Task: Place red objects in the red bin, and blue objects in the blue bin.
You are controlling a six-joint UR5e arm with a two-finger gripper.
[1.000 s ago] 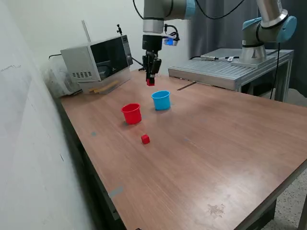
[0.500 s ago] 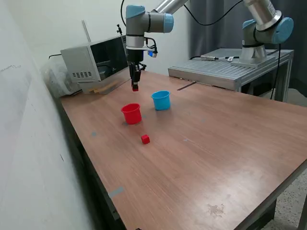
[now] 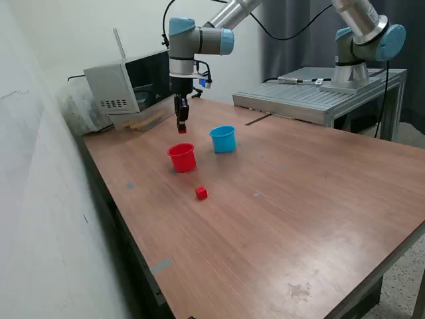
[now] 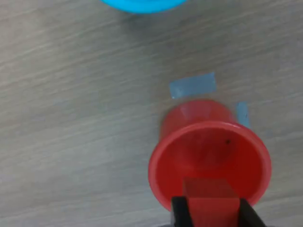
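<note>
I observe the claw [image 3: 181, 128] clenched on a red cube [image 4: 209, 198], held in the air directly above the open mouth of the red cup [image 3: 182, 157], with the blue cup [image 3: 223, 139] just beside it and a second red cube [image 3: 201, 193] resting on the surface [image 3: 299, 212] nearby.

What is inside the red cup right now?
In the wrist view the red cup looks empty. The pincer holds a red cube above it, covering part of the near rim and interior.
</note>
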